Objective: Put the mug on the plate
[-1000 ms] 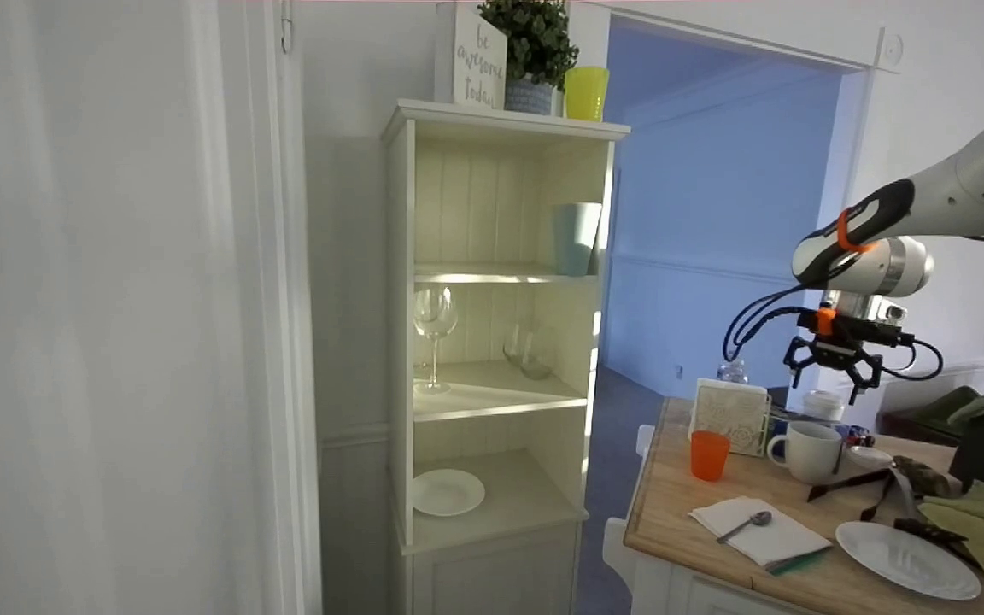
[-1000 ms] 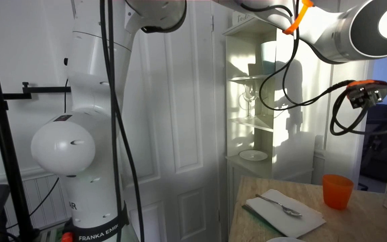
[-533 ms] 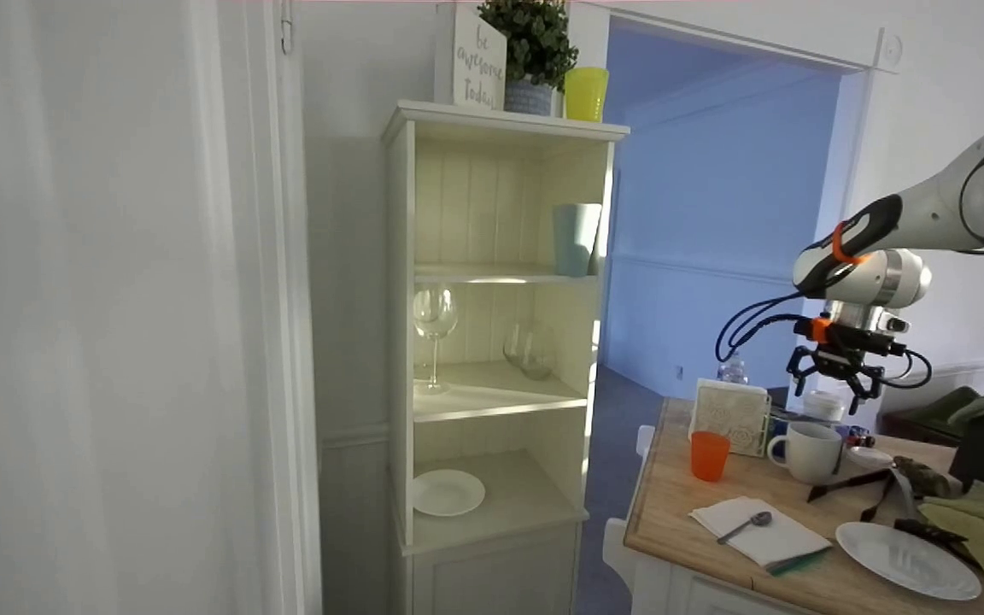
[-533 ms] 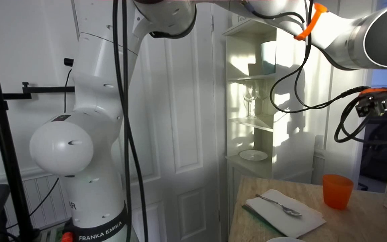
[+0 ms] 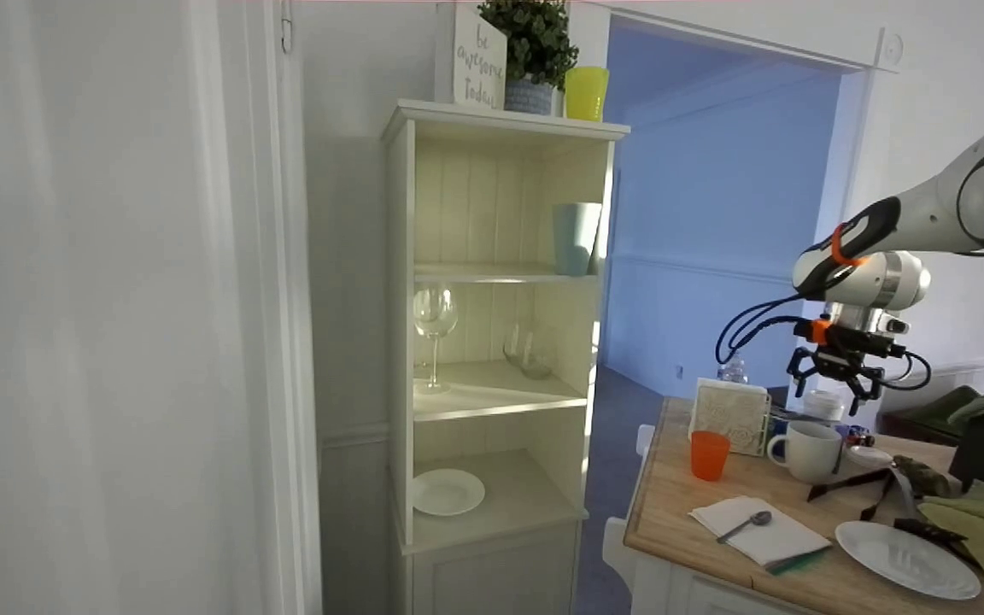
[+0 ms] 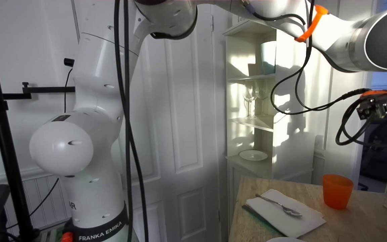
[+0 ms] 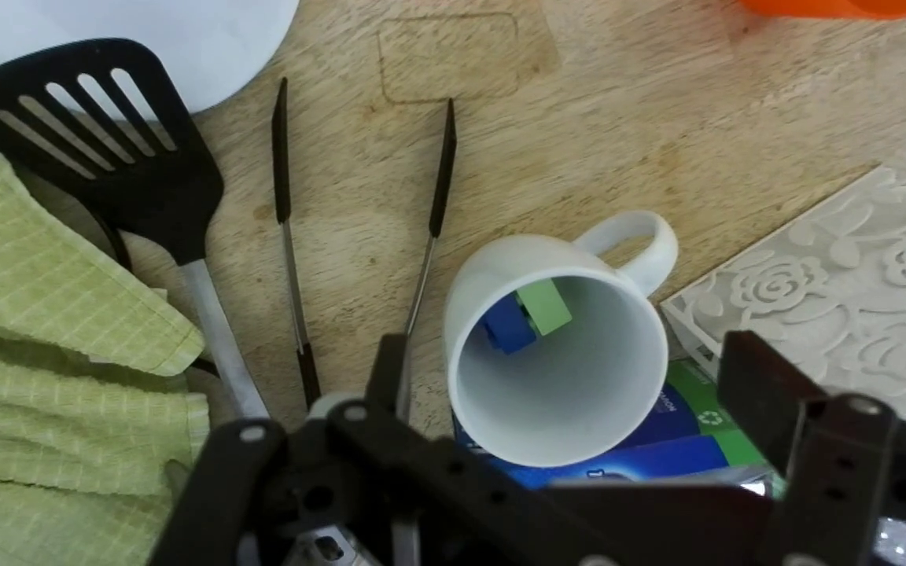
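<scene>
The white mug (image 5: 811, 454) stands upright on the wooden table in an exterior view. In the wrist view the mug (image 7: 579, 393) lies between the fingers, its handle toward the upper right, with a blue and a light green block inside. My gripper (image 5: 825, 400) is open and empty, above the mug; it also frames the mug in the wrist view (image 7: 575, 373). The white plate (image 5: 908, 559) lies near the table's front edge; part of it shows in the wrist view (image 7: 217, 47) at the upper left. Only its rim (image 6: 285, 239) shows in an exterior view, where the jaws are out of view.
An orange cup (image 5: 709, 455) and a carved napkin holder (image 7: 846, 306) stand beside the mug. Tongs (image 7: 281, 157), a black spatula (image 7: 178, 189) and a green towel (image 7: 52, 314) lie on the opposite side. A napkin (image 5: 787, 538) bears a spoon. A blue-green package (image 7: 657, 448) lies behind the mug.
The gripper has come down a little toward the mug, mostly in the first half second, and is nearly still since. It stays open. The mug and plate have not moved.
</scene>
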Tool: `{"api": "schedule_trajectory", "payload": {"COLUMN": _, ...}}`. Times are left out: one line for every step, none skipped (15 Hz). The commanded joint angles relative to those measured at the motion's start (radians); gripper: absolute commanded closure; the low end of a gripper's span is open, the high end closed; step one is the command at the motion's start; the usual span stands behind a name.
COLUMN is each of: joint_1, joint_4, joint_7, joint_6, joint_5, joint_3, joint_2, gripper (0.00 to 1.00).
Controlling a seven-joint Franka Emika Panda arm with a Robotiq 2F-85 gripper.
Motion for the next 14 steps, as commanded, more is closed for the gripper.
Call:
{"api": "schedule_trajectory", "payload": {"joint_1": -0.029, "joint_4": 0.044, "joint_7": -0.016, "joint_6": 0.025, "joint_5": 0.03, "joint_3": 0.0, "joint_2": 0.063, "gripper": 0.0}}
{"api": "schedule_trajectory", "payload": {"joint_1": -0.035, "joint_4": 0.05, "joint_7": -0.014, "joint_6": 0.029, "joint_5": 0.034, "joint_3": 0.0, "joint_2": 0.078, "gripper": 0.0}}
{"api": "schedule_trajectory", "payload": {"joint_1": -0.044, "joint_4": 0.06, "joint_7": -0.014, "joint_6": 0.031, "joint_5": 0.04, "joint_3": 0.001, "joint_2": 0.094, "gripper": 0.0}}
{"api": "schedule_trajectory", "payload": {"joint_1": -0.054, "joint_4": 0.069, "joint_7": -0.018, "joint_6": 0.035, "joint_5": 0.047, "joint_3": 0.003, "joint_2": 0.109, "gripper": 0.0}}
{"api": "schedule_trajectory", "payload": {"joint_1": -0.061, "joint_4": 0.077, "joint_7": -0.016, "joint_6": 0.039, "joint_5": 0.05, "joint_3": 0.003, "joint_2": 0.121, "gripper": 0.0}}
{"api": "schedule_trajectory", "payload": {"joint_1": -0.069, "joint_4": 0.087, "joint_7": -0.018, "joint_6": 0.042, "joint_5": 0.057, "joint_3": 0.006, "joint_2": 0.136, "gripper": 0.0}}
{"api": "schedule_trajectory", "payload": {"joint_1": -0.075, "joint_4": 0.095, "joint_7": -0.017, "joint_6": 0.045, "joint_5": 0.061, "joint_3": 0.007, "joint_2": 0.146, "gripper": 0.0}}
{"api": "schedule_trajectory", "payload": {"joint_1": -0.083, "joint_4": 0.104, "joint_7": -0.02, "joint_6": 0.046, "joint_5": 0.068, "joint_3": 0.01, "joint_2": 0.16, "gripper": 0.0}}
{"api": "schedule_trajectory", "payload": {"joint_1": -0.088, "joint_4": 0.111, "joint_7": -0.021, "joint_6": 0.046, "joint_5": 0.072, "joint_3": 0.011, "joint_2": 0.168, "gripper": 0.0}}
{"api": "schedule_trajectory", "payload": {"joint_1": -0.092, "joint_4": 0.115, "joint_7": -0.032, "joint_6": 0.053, "joint_5": 0.077, "joint_3": 0.015, "joint_2": 0.175, "gripper": 0.0}}
{"api": "schedule_trajectory", "payload": {"joint_1": -0.097, "joint_4": 0.123, "joint_7": -0.04, "joint_6": 0.054, "joint_5": 0.083, "joint_3": 0.019, "joint_2": 0.185, "gripper": 0.0}}
{"api": "schedule_trajectory", "payload": {"joint_1": -0.101, "joint_4": 0.128, "joint_7": -0.047, "joint_6": 0.056, "joint_5": 0.085, "joint_3": 0.023, "joint_2": 0.194, "gripper": 0.0}}
{"api": "schedule_trajectory", "payload": {"joint_1": -0.104, "joint_4": 0.136, "joint_7": -0.051, "joint_6": 0.06, "joint_5": 0.086, "joint_3": 0.024, "joint_2": 0.204, "gripper": 0.0}}
{"api": "schedule_trajectory", "payload": {"joint_1": -0.108, "joint_4": 0.139, "joint_7": -0.061, "joint_6": 0.063, "joint_5": 0.092, "joint_3": 0.029, "joint_2": 0.209, "gripper": 0.0}}
